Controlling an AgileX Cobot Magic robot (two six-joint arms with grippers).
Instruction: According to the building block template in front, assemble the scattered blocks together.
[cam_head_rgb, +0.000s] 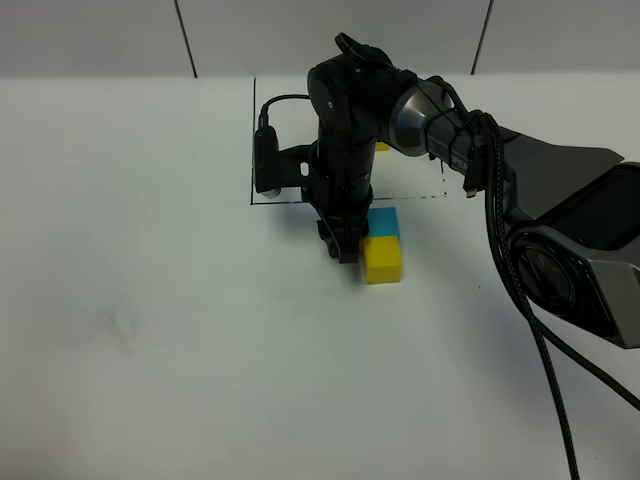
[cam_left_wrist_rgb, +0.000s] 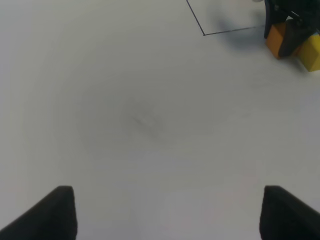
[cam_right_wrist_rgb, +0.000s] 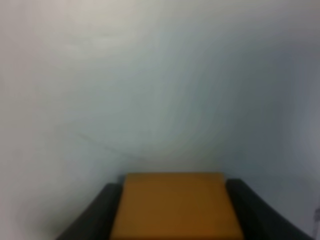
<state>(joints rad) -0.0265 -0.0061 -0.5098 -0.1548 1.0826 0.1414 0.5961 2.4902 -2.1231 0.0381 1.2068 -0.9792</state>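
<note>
A white table (cam_head_rgb: 150, 330) fills the frame. The right gripper (cam_right_wrist_rgb: 175, 220), lowered at centre, is clamped on the orange block (cam_right_wrist_rgb: 175, 205) beside blue (cam_head_rgb: 385, 222) and yellow (cam_head_rgb: 383, 259) blocks. The left gripper (cam_left_wrist_rgb: 167, 215) is held open.

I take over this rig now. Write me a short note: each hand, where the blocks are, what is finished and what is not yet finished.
Right hand: shut on the orange block, low at the table, right beside the yellow block.
Left hand: open, empty, over bare table, away from the work.
Blocks: blue block and yellow block sit together just in front of the black frame. The template inside the frame is mostly hidden behind the right arm.
Done: blue and yellow look joined.
Left: set the orange block against them as the template shows, release, then check against the template.
</note>
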